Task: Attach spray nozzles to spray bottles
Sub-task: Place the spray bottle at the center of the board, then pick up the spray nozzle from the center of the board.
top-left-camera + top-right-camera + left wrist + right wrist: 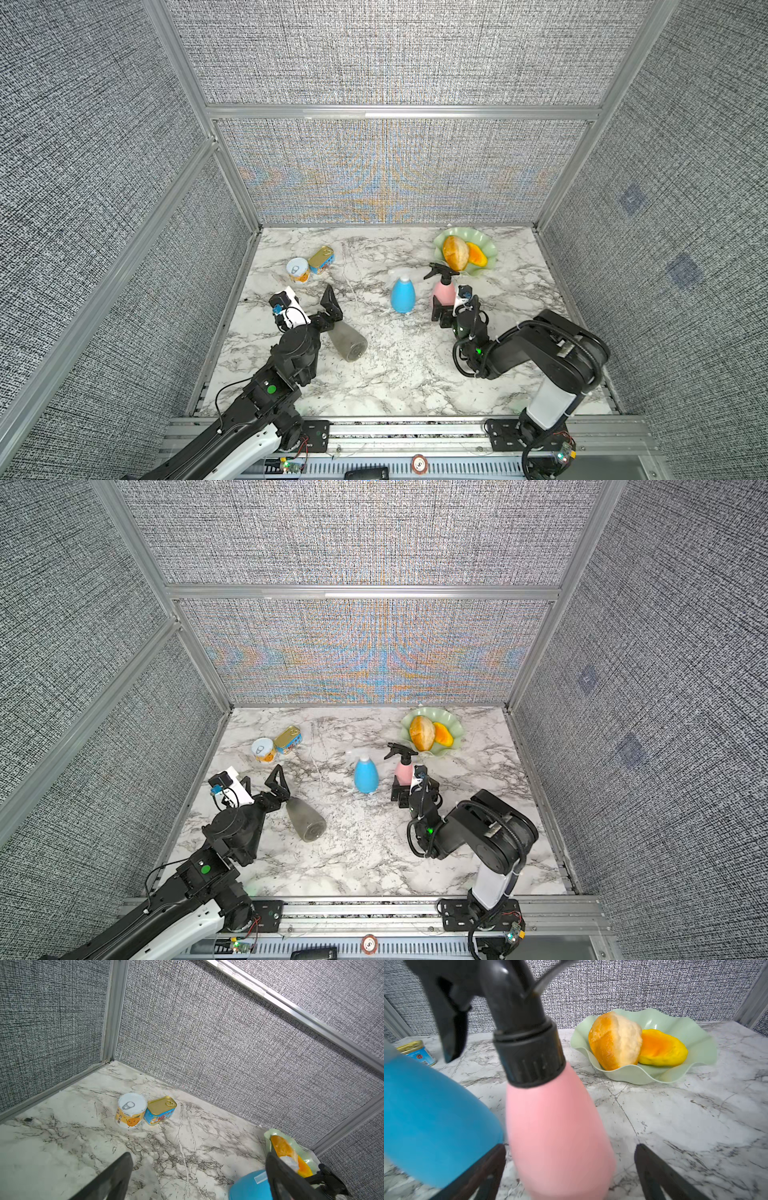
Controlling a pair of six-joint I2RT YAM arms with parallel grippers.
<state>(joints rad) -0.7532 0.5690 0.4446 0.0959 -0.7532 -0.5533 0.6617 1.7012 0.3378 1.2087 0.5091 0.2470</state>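
A pink spray bottle (443,293) (556,1126) stands upright with a black spray nozzle (441,272) (500,1001) on its neck. My right gripper (442,308) (571,1147) is open around the bottle's base, with a gap at one finger. Beside it stands a blue spray bottle (402,296) (365,777) (247,1188) with a whitish nozzle (400,275) on top. A smoky grey bottle (348,340) (306,820) lies on its side with no nozzle on it. My left gripper (330,305) (199,1167) hovers open high above the table, with only marble between the fingers.
Two tin cans (298,270) (321,259) (129,1111) sit at the back left. A green wavy plate (488,249) (685,1028) with a bread roll and a yellow-orange piece of fruit stands at the back right, close behind the pink bottle. Fabric walls enclose the marble table (395,374) on three sides.
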